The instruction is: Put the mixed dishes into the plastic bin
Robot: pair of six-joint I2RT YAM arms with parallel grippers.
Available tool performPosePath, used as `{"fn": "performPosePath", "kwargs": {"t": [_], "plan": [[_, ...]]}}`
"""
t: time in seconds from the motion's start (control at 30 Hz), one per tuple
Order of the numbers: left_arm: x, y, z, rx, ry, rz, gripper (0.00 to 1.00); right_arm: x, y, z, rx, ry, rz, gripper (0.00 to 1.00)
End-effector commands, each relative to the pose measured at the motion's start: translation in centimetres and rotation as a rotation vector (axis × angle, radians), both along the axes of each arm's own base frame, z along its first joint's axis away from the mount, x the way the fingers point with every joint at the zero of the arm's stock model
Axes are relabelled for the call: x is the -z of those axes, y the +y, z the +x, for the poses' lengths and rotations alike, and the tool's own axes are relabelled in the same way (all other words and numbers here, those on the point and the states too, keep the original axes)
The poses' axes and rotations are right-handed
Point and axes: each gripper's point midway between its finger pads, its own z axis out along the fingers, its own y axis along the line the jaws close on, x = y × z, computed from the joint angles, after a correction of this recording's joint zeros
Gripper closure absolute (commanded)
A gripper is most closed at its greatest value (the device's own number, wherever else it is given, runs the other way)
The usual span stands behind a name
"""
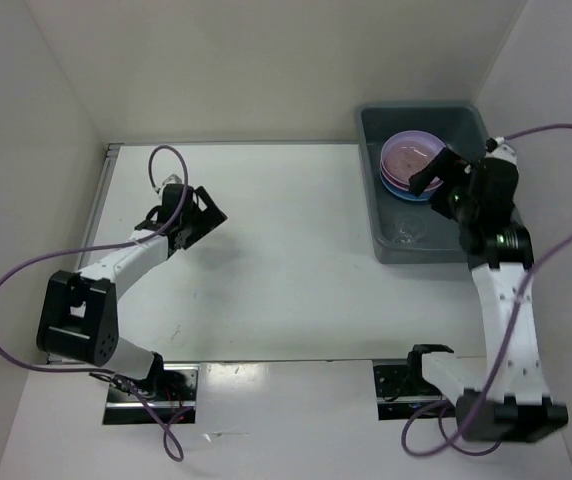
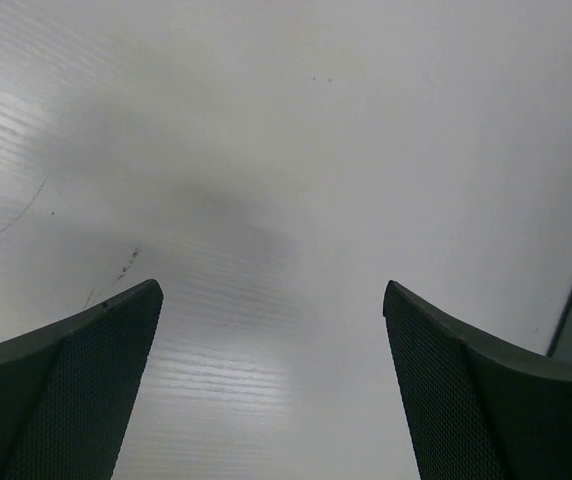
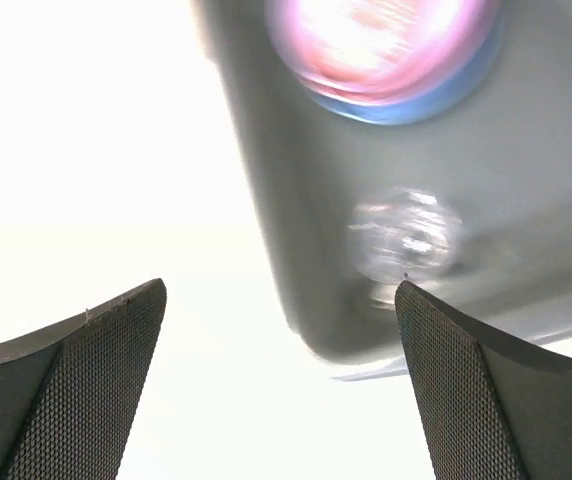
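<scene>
Left gripper (image 2: 272,288) over white table (image 2: 266,120), white walls (image 1: 216,70)

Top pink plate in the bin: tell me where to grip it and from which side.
Probably its rim, pinched from above at the right edge. The top pink plate lies flat on a stack, so only the rim gives a lip, and its left edge sits close to the plastic bin wall, while the right has room.

Robotics lab cell: white table (image 1: 296,250) walled by plain white panels (image 1: 266,60), robot arms (image 1: 506,310) bolted on.
</scene>
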Motion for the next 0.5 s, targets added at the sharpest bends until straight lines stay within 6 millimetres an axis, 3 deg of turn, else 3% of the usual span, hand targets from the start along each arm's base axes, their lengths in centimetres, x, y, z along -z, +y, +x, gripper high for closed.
{"fn": "performPosePath", "kwargs": {"t": [0.0, 0.2, 0.33, 0.43, 0.47], "plan": [[-1.2, 1.0, -0.4, -0.014, -0.047, 0.039, 0.02, -3.5, 5.3, -3.2, -0.264, -0.176, 0.111, 0.0], [-1.6, 1.4, -2.1, -0.036, -0.051, 0.029, 0.02, 1.9, 11.4, -8.1, -0.593, -0.034, 0.243, 0.0], [-1.7, 2.2, -3.6, -0.079, -0.051, 0.027, 0.0, 5.0, 13.3, -10.5, -0.67, 0.032, 0.265, 0.0], [-2.7, 3.0, -4.4, -0.13, -0.092, 0.017, 0.0, 5.9, 13.8, -11.2, -0.696, 0.054, 0.28, 0.0], [-4.1, 3.4, -4.9, -0.146, -0.132, 0.019, 0.0, 5.9, 13.8, -11.2, -0.696, 0.055, 0.28, 0.0]]}}
